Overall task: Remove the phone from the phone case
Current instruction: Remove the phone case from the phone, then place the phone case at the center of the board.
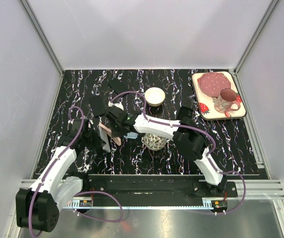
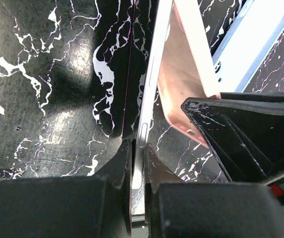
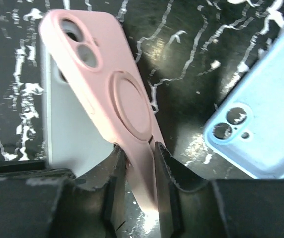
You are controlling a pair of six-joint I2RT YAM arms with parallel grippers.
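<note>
A silver phone (image 2: 150, 84) stands on edge, partly peeled out of a pink phone case (image 3: 117, 84). My left gripper (image 2: 138, 166) is shut on the phone's thin edge; in the top view the left gripper (image 1: 100, 142) sits left of the phone (image 1: 105, 135). My right gripper (image 3: 138, 163) is loosely around the lower end of the pink case, whose top has come away from the phone's white back (image 3: 67, 129). In the top view the right gripper (image 1: 118, 128) reaches in from the right over the pink case (image 1: 116, 138).
A light blue case (image 3: 260, 119) lies flat just right of the grippers, also seen in the left wrist view (image 2: 251, 44). A patterned bowl (image 1: 154, 141) and a cream bowl (image 1: 154, 96) stand nearby. A strawberry tray (image 1: 204, 109) with a plate and mug is far right.
</note>
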